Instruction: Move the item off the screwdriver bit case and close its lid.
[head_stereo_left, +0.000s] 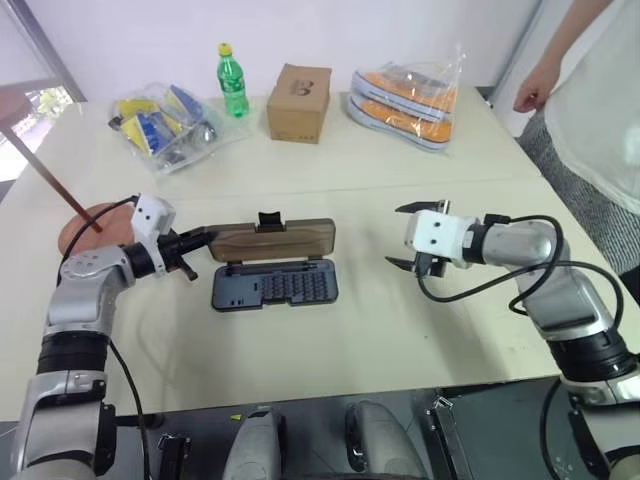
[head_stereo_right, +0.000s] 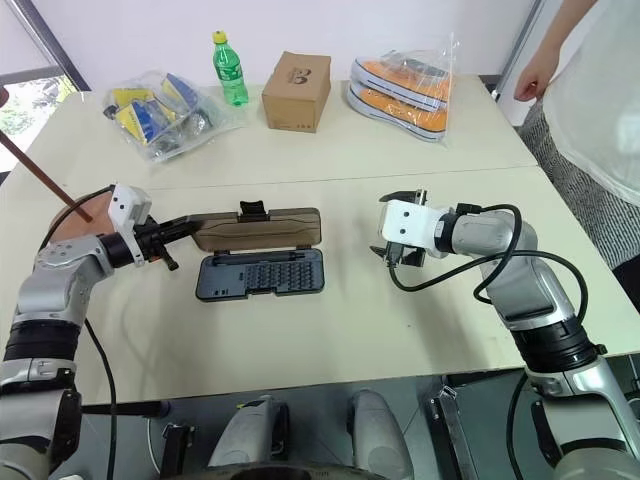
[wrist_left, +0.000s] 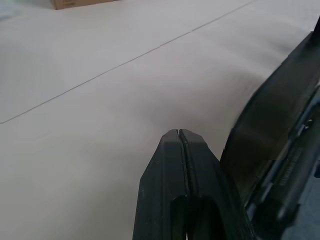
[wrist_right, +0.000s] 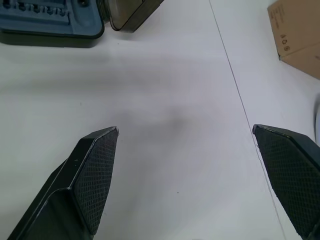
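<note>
The screwdriver bit case lies open at mid-table. Its grey tray (head_stereo_left: 275, 285) of bits is nearest me, and the smoky-brown lid (head_stereo_left: 270, 240) is hinged behind it with its black latch on the far edge. The item, a reddish-brown wooden stand (head_stereo_left: 85, 225), stands on the table left of the case, with its thin rod rising from the round base. My left gripper (head_stereo_left: 203, 237) is shut and empty, its tips against the lid's left end; the lid (wrist_left: 270, 130) shows beside them in the left wrist view. Right of the case, my right gripper (head_stereo_left: 406, 238) is open and empty above bare table.
Along the back stand a clear bag of blue and yellow packets (head_stereo_left: 165, 120), a green bottle (head_stereo_left: 232, 80), a cardboard box (head_stereo_left: 299, 102) and a bag of orange shoes (head_stereo_left: 405, 100). A person (head_stereo_left: 590, 100) stands at the table's far right.
</note>
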